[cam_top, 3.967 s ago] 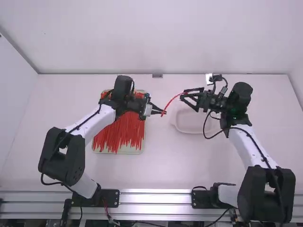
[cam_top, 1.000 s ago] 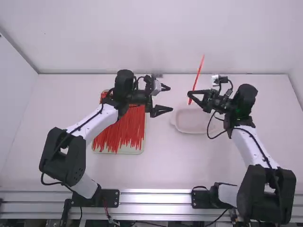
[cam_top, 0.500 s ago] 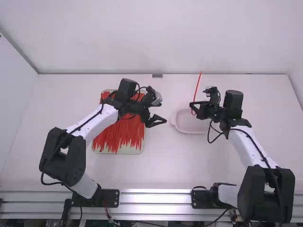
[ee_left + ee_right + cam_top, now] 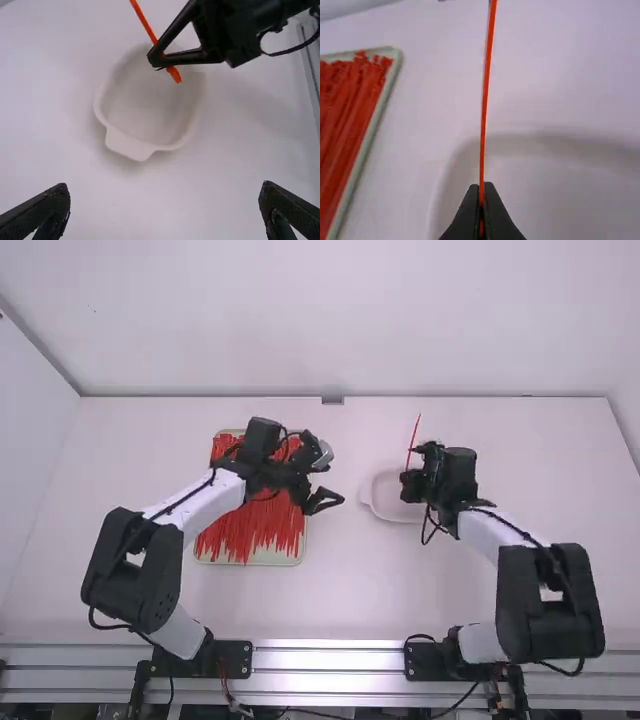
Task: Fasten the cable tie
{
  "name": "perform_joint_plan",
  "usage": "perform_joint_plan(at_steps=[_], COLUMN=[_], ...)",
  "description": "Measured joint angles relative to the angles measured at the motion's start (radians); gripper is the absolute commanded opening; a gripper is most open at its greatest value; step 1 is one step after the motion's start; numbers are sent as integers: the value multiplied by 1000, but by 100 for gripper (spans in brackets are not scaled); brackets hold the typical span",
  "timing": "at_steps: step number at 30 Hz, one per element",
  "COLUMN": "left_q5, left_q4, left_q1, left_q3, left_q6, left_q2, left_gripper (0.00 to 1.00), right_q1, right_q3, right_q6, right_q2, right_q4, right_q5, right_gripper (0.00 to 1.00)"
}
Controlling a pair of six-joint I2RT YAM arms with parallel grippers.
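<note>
A single straight red cable tie (image 4: 412, 440) stands almost upright, its lower end pinched in my right gripper (image 4: 407, 478), which is shut on it just above the white bowl (image 4: 381, 499). The right wrist view has the tie (image 4: 486, 90) rising from the closed fingertips (image 4: 481, 200) over the bowl's rim (image 4: 465, 150). My left gripper (image 4: 328, 478) is open and holds nothing, at the right edge of the tray of red ties (image 4: 250, 515), a short way left of the bowl. From the left wrist the bowl (image 4: 147, 115), tie (image 4: 145, 22) and right gripper (image 4: 162, 55) lie ahead.
The beige tray (image 4: 379, 100) holds many loose red cable ties (image 4: 345, 120) under the left arm. Bare white table lies in front of the bowl and to its right. A small grey fixture (image 4: 332, 399) sits at the back edge.
My right gripper has dropped and drawn in toward the bowl, carrying the tie. The left gripper, which let go of the tie earlier, has eased back toward the tray, still open.
</note>
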Motion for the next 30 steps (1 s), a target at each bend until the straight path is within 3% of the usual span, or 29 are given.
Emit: perform_joint_plan(at_steps=[5,7,8,9,23,30], left_q5=[-1,-2,-3,-3,-2,-3], left_q4=[-5,-5,-5,-5,-16,-69], left_q1=[0,0,0,0,5,48], left_q3=[-1,-1,-1,-1,-1,-1], left_q6=[-3,-3,-3,-3,-3,-80], left_q2=[0,0,0,0,0,-12], left_gripper=[99,99,99,99,99,99], right_q1=[0,0,0,0,0,0], right_q3=[-1,-1,-1,-1,-1,-1], right_q6=[2,2,5,4,2,2], right_q2=[82,96,97,97,86,-130], right_q4=[39,41,41,45,46,-175], right_q5=[19,24,26,32,75,78], right_gripper=[0,38,50,99,99,99])
